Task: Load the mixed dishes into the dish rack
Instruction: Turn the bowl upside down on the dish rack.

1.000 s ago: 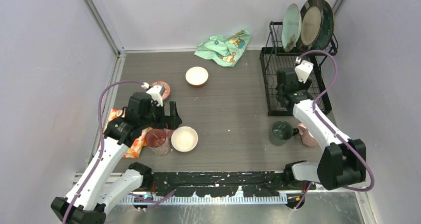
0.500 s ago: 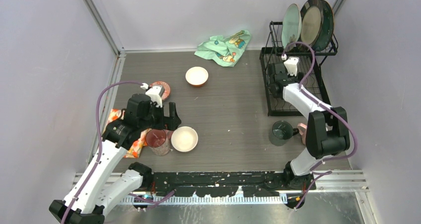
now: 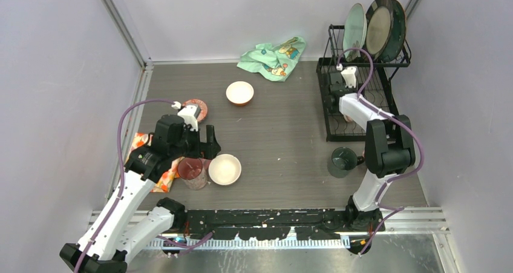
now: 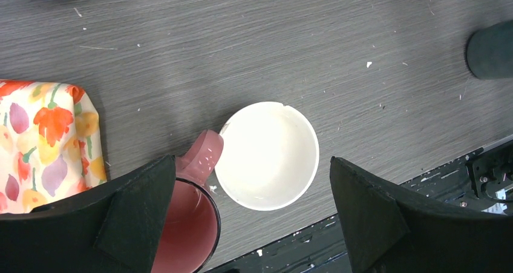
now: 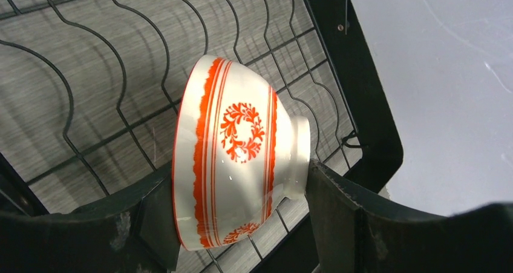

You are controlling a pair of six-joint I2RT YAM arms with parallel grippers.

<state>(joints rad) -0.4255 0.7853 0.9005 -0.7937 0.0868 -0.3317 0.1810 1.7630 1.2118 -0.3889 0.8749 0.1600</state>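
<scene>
The dish rack (image 3: 387,106) stands at the right, with three plates (image 3: 379,28) upright on its upper shelf. My right gripper (image 3: 336,97) reaches into the lower basket. In the right wrist view the right gripper (image 5: 236,188) is shut on a red patterned bowl (image 5: 233,146) lying on its side, rim and foot against the fingers, above the wire floor (image 5: 91,103). My left gripper (image 4: 253,164) hovers open over a white bowl (image 4: 267,155) and a pink cup (image 4: 187,224), touching neither. A dark green cup (image 3: 343,161) stands in front of the rack.
Another white bowl (image 3: 239,93) sits mid-table, and a red patterned dish (image 3: 199,106) peeks out behind the left wrist. A mint-green cloth (image 3: 273,56) lies at the back, an orange floral cloth (image 4: 42,140) left of the pink cup. Grey walls close three sides.
My right arm has swung back and left, deeper into the rack's lower basket, carrying the red patterned bowl. The left arm has hardly moved.
</scene>
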